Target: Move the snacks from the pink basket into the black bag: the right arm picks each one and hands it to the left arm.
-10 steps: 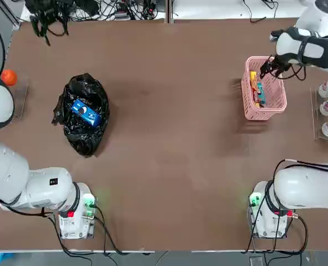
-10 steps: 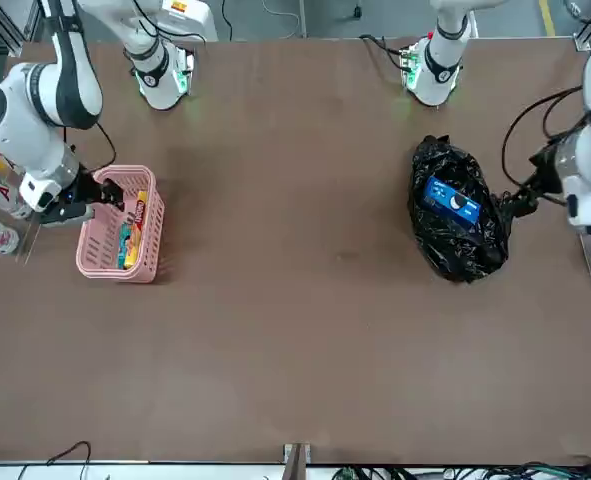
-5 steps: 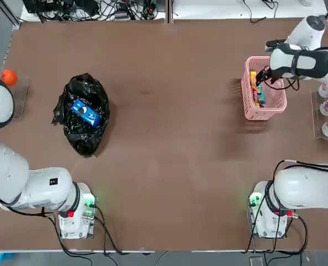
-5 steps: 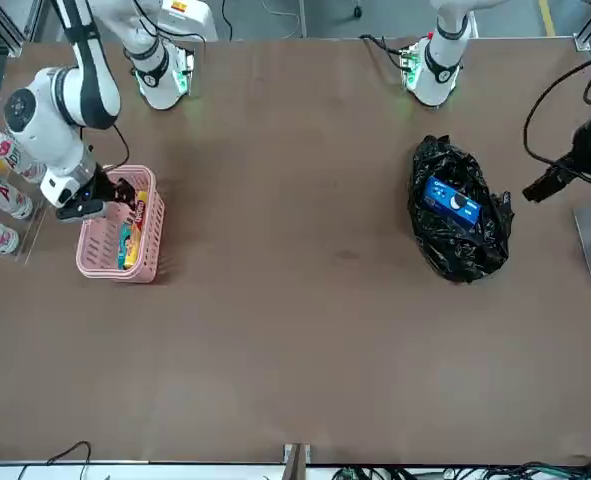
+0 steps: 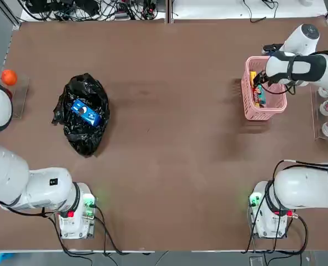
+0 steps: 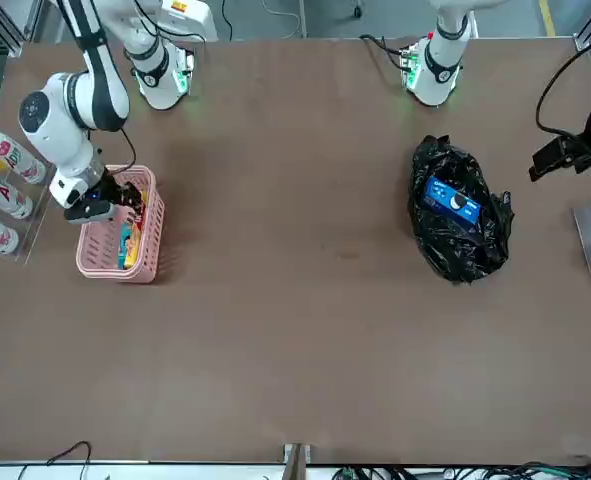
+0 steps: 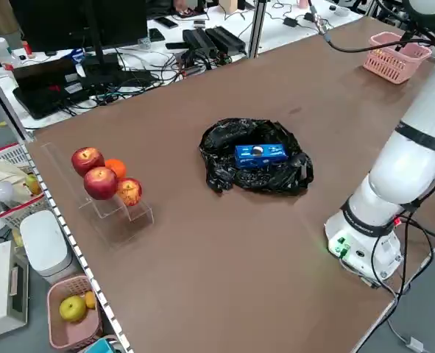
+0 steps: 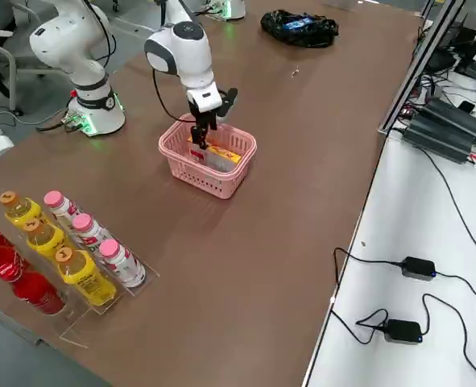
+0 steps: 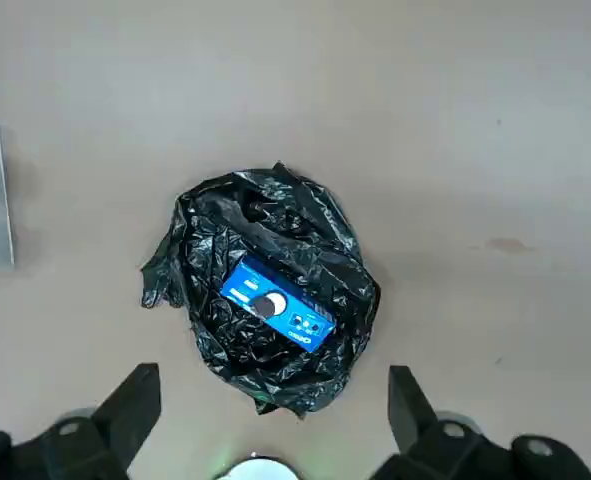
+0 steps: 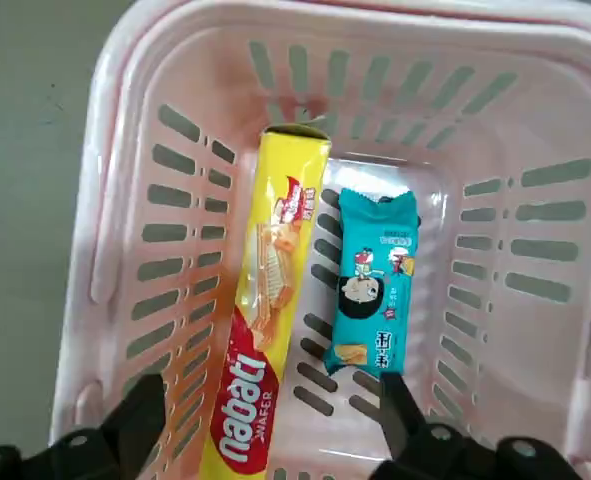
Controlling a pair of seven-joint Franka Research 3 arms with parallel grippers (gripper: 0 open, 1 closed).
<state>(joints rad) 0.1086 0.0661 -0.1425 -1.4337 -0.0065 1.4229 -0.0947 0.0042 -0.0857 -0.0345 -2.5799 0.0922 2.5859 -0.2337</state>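
change: right gripper (image 10: 260, 430) has dropped into the basket (image 5: 247, 88) at the table's far right, jaws released over yellow pack (image 10: 265, 300) and teal pack (image 10: 375, 285) | blue pack (image 5: 86, 112) sits in the bag (image 5: 75, 130) | left gripper (image 9: 275, 410) has pulled back, jaws released, empty | meaning: second pick about to begin

From overhead, the white right arm (image 5: 294, 65) covers part of the slotted pink plastic basket (image 5: 274, 105); the long yellow-orange packet (image 10: 265, 330) runs off the right wrist view's edge.

two snacks (image 10: 275, 300) lie side by side in the basket (image 10: 125, 150); a third (image 9: 277, 306) in the bag (image 9: 305, 250).
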